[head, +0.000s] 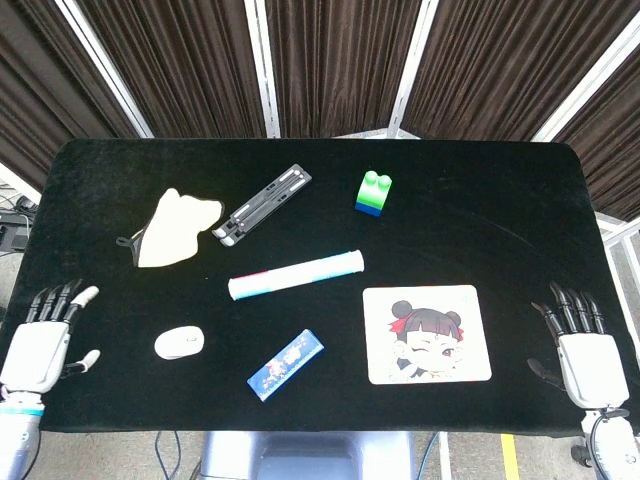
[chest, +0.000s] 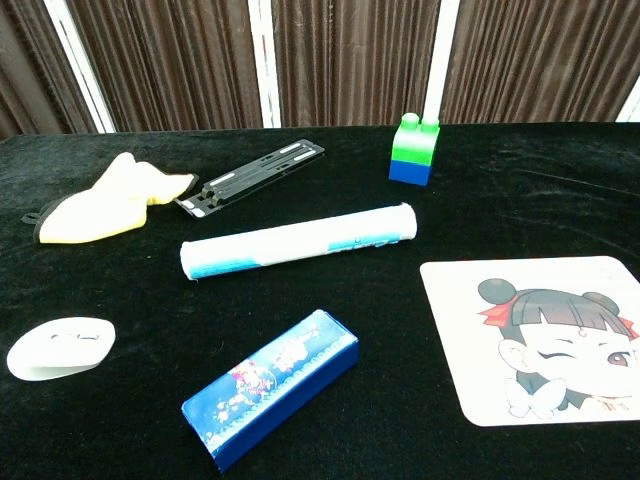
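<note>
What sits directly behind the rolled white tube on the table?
Behind the rolled tube lies the black folding stand, apart from it on the black cloth. What its underside covers cannot be seen.

1. From my station, the left hand (head: 40, 345) sits at the near-left table edge, fingers spread, holding nothing; the white mouse (head: 180, 342) lies near it, with bare black cloth between them.
2. The right hand (head: 586, 355) rests at the near-right edge, fingers apart; the cartoon mouse pad (head: 427, 334) lies flat between it and the centre.
3. Mid-table, the rolled tube (head: 296, 275) and blue box (head: 286, 364) lie apart, a passable gap between them.
4. I note the far-right cloth beyond the green-blue block (head: 372, 193) stands free.
</note>
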